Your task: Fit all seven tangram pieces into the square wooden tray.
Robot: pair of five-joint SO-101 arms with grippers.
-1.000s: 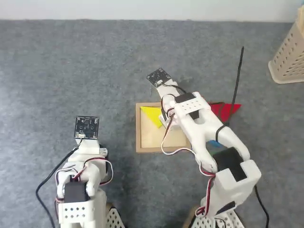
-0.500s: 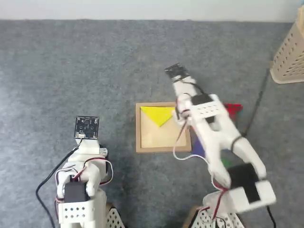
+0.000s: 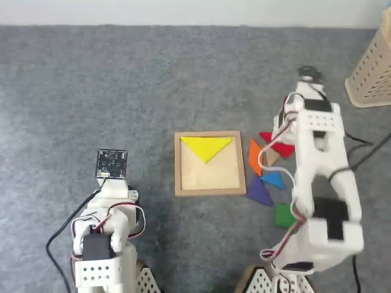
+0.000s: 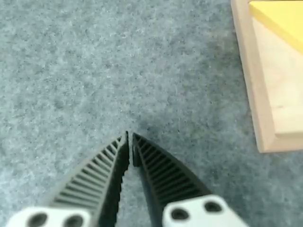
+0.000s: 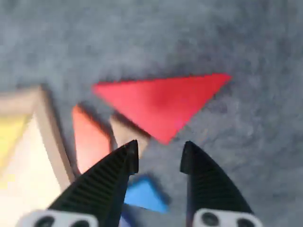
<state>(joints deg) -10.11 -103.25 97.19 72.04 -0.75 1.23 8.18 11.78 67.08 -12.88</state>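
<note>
Looking down at the square wooden tray point(image 3: 178, 165), lying flat in the middle of the grey carpet point(image 3: 91, 79). Holding one yellow triangle point(image 3: 206, 146) against its far wall.

Lying loose on the carpet just right of the tray: an orange piece point(image 3: 255, 157), a red triangle point(image 3: 281, 148), a blue triangle point(image 3: 273, 179), a purple triangle point(image 3: 259, 191) and a green square point(image 3: 283, 215).

Stretching the right arm point(image 3: 317, 159) out long towards the far side, right beside those loose pieces and hiding part of the red triangle. Hanging the right gripper point(image 5: 159, 150) over the red triangle's tip, its two fingers standing apart and gripping nothing.

Folding the left arm point(image 3: 107, 213) up at the near left, well apart from the tray. Pointing the left gripper point(image 4: 130, 138) down at carpet left of the tray, fingers pressed together with nothing between them.

Showing a tan piece point(image 5: 127, 130) between the orange and the red, too blurry for telling its shape. Cutting off a pale basket point(image 3: 372, 67) at the far right edge.
</note>
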